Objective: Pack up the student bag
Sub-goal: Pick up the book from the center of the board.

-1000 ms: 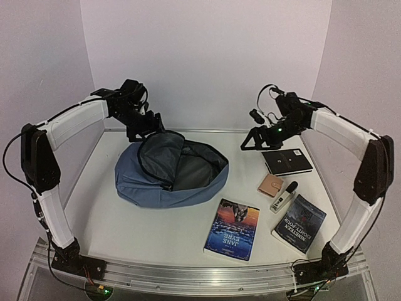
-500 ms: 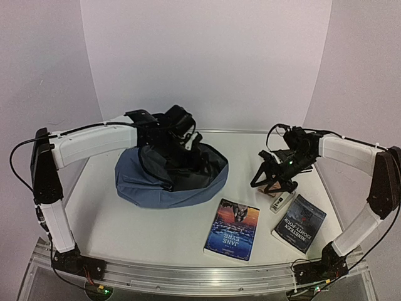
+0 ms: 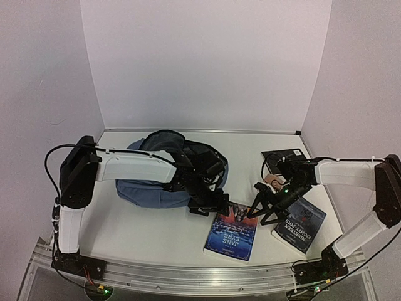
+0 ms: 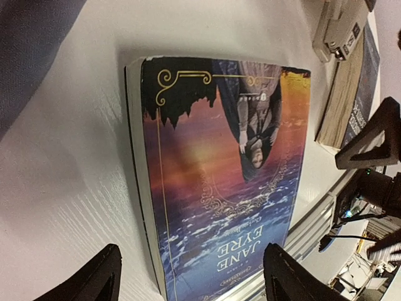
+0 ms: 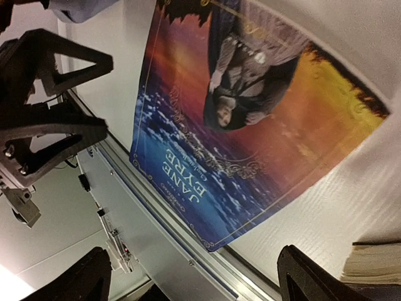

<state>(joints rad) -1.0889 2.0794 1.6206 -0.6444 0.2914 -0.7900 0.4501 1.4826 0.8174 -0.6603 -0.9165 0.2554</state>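
A robot lab test cell: plain white panels (image 3: 200, 63) wall in the table (image 3: 144, 235) on three sides, and an aluminium rail (image 3: 188, 274) runs along its near edge.

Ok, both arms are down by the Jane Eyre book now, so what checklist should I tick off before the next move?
1. The left claw open: ok, spread wide over the Jane Eyre book.
2. The right claw open and empty: ok.
3. The student bag unzipped: ok, dark lining shows.
4. Target clear of the Nineteen Eighty-Four book: ok, a gap shows between them.
5. Either claw touching the cover: cannot tell.
6. Room for both claws on one book: cannot tell; they hang close together.
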